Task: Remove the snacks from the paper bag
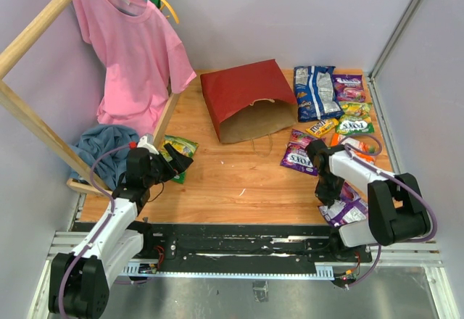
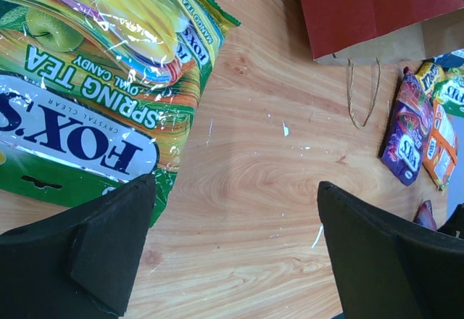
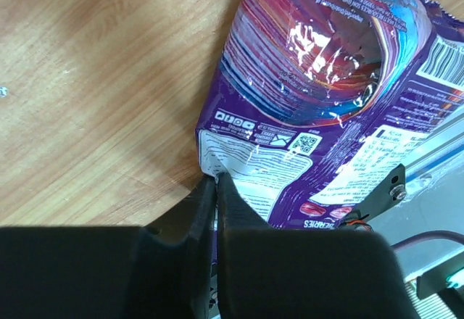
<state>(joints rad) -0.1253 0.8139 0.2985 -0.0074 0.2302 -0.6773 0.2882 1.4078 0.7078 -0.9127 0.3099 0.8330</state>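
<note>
The red paper bag (image 1: 246, 94) lies on its side at the back middle, brown mouth facing me; it also shows in the left wrist view (image 2: 377, 7). Several snack packets lie to its right: a blue-white cookie bag (image 1: 317, 90), green (image 1: 354, 125), yellow (image 1: 320, 127) and purple (image 1: 298, 153) ones. My right gripper (image 1: 325, 192) is shut on the corner of a purple candy bag (image 3: 326, 109) near the front right edge. My left gripper (image 1: 176, 161) is open, one finger over the edge of a green Fox's candy bag (image 2: 94, 87).
A pink shirt (image 1: 130, 51) hangs on a wooden rack (image 1: 36, 127) at the left. A blue cloth heap (image 1: 101, 145) lies below it. The bag's handles (image 2: 362, 94) trail onto the wood. A metal rail (image 1: 239, 250) runs along the near edge.
</note>
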